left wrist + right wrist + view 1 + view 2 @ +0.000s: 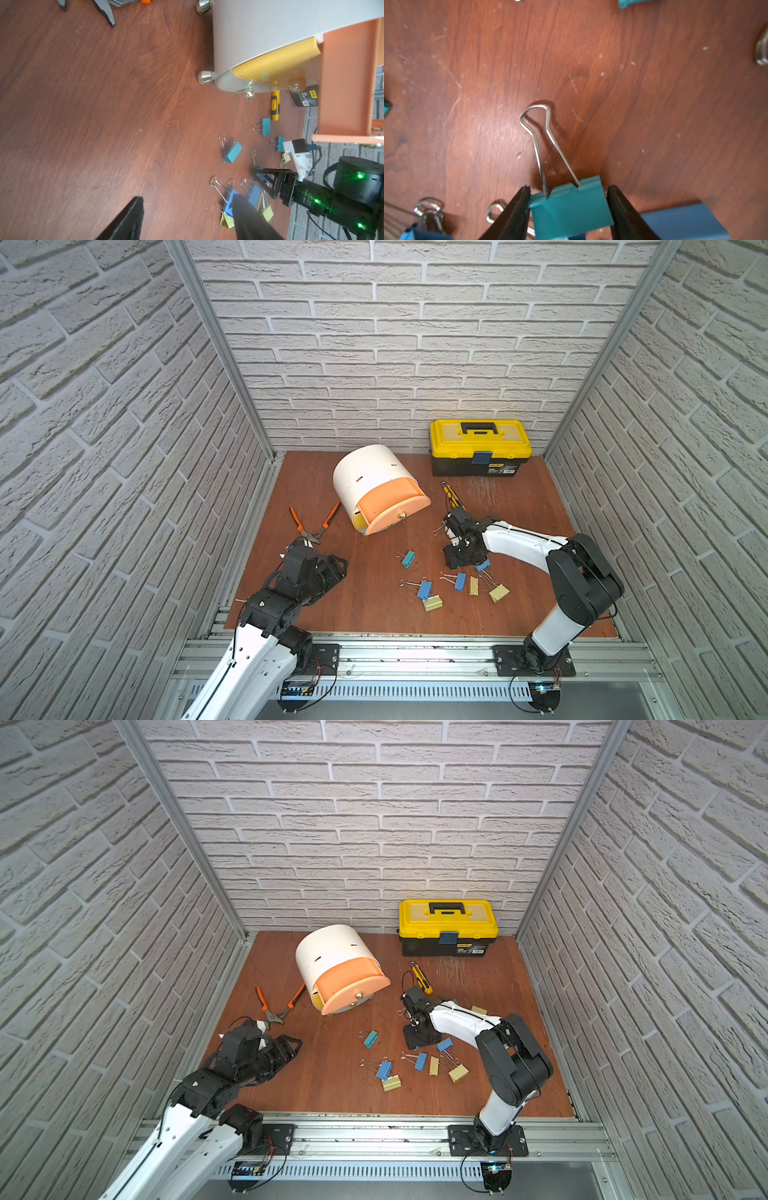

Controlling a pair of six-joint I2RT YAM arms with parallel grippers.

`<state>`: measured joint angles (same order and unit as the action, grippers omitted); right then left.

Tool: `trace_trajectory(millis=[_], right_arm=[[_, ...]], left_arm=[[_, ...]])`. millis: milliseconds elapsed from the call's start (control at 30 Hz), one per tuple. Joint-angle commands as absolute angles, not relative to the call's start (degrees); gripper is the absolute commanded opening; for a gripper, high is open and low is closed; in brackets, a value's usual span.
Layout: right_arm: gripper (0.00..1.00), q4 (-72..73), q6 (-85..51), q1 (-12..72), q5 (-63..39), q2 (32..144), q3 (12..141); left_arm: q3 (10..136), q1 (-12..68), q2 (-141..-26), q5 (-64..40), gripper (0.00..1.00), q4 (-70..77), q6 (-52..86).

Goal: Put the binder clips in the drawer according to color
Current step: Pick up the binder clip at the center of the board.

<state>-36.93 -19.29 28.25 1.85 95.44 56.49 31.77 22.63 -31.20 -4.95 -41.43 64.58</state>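
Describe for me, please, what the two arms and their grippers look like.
Both arms have glossy white link shells with black joints. Thin black cables run along them. The left gripper and right gripper are black with tapered fingers. Small green lights glow on the right arm.

Even, bright overhead light, soft short shadows, brick walls bowed at top-view edges, near fingers blurred in wrist views.

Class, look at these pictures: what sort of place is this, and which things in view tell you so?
Probably a staged robot test cell, not a real workshop: brick-patterned panels in a metal frame enclose a small wooden tabletop, two robot arms are bolted to a rail at its front edge, and props like a toolbox sit around.
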Motion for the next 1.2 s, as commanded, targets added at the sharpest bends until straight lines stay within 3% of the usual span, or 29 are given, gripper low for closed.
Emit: trace_trajectory(millis=[0, 300, 567, 1167], right_arm=[[0.49, -39.64, -20.56, 28.54, 2.44, 91.08, 56.11], [0.46, -46.68, -20.01, 27.40, 4.97, 83.82, 61.39], [0.46, -53.96, -18.24, 26.14, 6.30, 79.98, 77.41], [0.46, -58.36, -19.22, 31.24, -3.75, 94.98, 114.35]], left_arm=[[32.20, 22.94, -32.01, -4.23, 0.72, -38.25, 63.94], [39.94, 22.92, -38.63, -4.95, 0.73, -36.31, 60.38], [51.58, 22.88, -48.60, -7.50, 0.73, -35.57, 55.02], [66.88, 22.77, -60.85, -12.65, 0.73, -32.60, 51.14]])
